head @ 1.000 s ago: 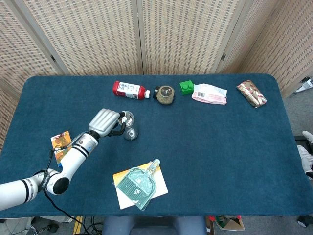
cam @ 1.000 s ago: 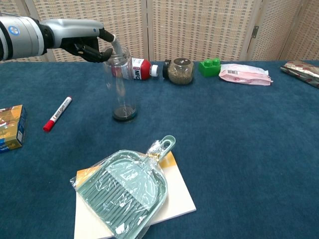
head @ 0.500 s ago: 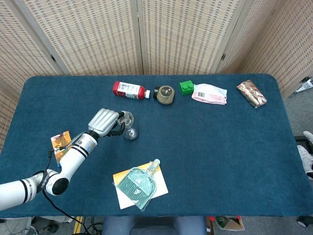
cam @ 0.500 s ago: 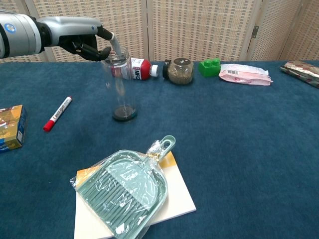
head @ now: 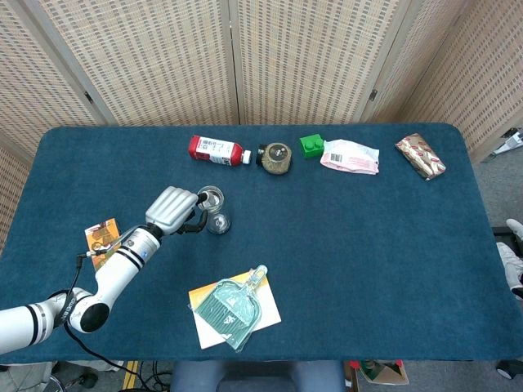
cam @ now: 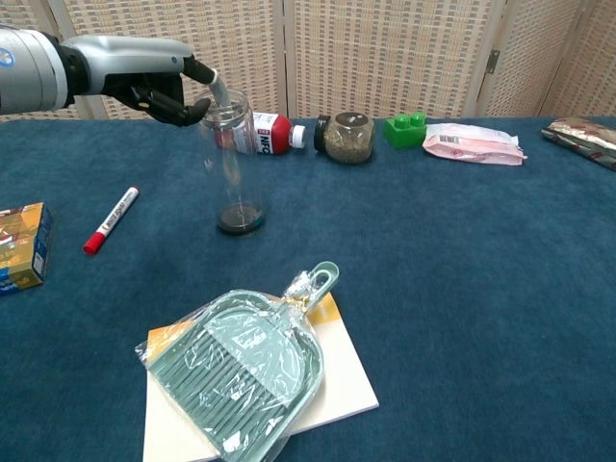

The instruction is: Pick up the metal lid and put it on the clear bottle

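The clear bottle (cam: pixel 231 168) stands upright left of the table's middle; from above it shows as a round glass shape (head: pixel 216 214). The bottle's mouth is open and appears as a ring (head: pixel 210 196) in the head view. My left hand (cam: pixel 159 85) hovers at the bottle's top from the left, its fingers curled beside the neck, one fingertip (cam: pixel 216 89) right at the mouth's rim. From above, the left hand (head: pixel 172 210) lies just left of the bottle and nothing is held in it. The right hand is out of both views.
A red marker (cam: pixel 111 219) and a small box (cam: pixel 21 245) lie left of the bottle. A green dustpan on a card (cam: pixel 241 371) is at the front. Along the back lie a red-labelled bottle (head: pixel 216 150), a jar (head: pixel 275 157), a green block (head: pixel 311 145), a pink packet (head: pixel 350 157) and a patterned pouch (head: pixel 420 155).
The left hand has drawn back a little to the left and toward the robot. The bottle has not moved.
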Robot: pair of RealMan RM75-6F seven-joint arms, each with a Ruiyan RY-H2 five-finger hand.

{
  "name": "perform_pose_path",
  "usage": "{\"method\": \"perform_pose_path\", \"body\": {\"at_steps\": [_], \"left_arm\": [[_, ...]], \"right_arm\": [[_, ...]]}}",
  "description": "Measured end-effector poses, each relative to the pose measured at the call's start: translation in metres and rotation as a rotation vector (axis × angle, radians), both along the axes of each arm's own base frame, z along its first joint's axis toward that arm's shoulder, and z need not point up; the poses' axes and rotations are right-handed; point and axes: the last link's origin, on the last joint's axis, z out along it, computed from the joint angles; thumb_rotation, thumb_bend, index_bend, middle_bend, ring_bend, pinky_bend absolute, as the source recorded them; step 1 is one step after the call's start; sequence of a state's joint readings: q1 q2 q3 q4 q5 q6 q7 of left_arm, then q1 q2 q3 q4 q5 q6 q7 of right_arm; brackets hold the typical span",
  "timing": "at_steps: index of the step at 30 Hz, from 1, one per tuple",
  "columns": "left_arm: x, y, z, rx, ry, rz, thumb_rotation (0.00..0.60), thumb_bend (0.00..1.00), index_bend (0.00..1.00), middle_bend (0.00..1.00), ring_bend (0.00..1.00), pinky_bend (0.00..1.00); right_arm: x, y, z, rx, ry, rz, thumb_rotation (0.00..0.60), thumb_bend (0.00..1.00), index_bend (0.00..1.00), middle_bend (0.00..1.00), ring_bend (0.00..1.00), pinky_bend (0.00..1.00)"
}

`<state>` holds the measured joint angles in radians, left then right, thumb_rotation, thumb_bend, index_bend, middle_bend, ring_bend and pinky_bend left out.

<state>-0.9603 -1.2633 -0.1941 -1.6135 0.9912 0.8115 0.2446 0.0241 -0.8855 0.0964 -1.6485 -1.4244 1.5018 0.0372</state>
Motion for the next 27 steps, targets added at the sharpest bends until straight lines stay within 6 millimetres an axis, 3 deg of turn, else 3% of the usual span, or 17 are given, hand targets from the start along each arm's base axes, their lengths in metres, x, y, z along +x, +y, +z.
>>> {"method": "perform_pose_path", "body": {"at_steps": [17, 19, 21, 27], "left_arm": [[0.001, 0.002, 0.018, 0.062, -0.064, 0.01, 0.354, 0.63, 0.31, 1.0, 1.0, 1.0], [-0.001, 0.0, 0.023, 0.08, -0.088, 0.017, 0.391, 0.63, 0.3, 1.0, 0.98, 1.0], [-0.005, -0.002, 0.03, 0.1, -0.116, 0.027, 0.47, 0.63, 0.29, 0.96, 0.92, 1.0], [-0.028, -0.015, 0.057, 0.186, -0.177, 0.08, 0.593, 0.5, 0.27, 0.7, 0.71, 1.0]], "right_arm": [[0.001, -0.001, 0.002, -0.002, 0.001, 0.007, 0.6, 0.44, 0.17, 0.26, 0.18, 0.32], [0.001, -0.002, 0.002, 0.001, 0.004, 0.007, 0.6, 0.44, 0.17, 0.26, 0.18, 0.32], [0.001, -0.002, 0.003, 0.004, 0.006, 0.007, 0.6, 0.44, 0.17, 0.26, 0.18, 0.32], [-0.001, -0.004, 0.002, 0.013, 0.002, 0.003, 0.6, 0.44, 0.17, 0.26, 0.18, 0.32]]}}
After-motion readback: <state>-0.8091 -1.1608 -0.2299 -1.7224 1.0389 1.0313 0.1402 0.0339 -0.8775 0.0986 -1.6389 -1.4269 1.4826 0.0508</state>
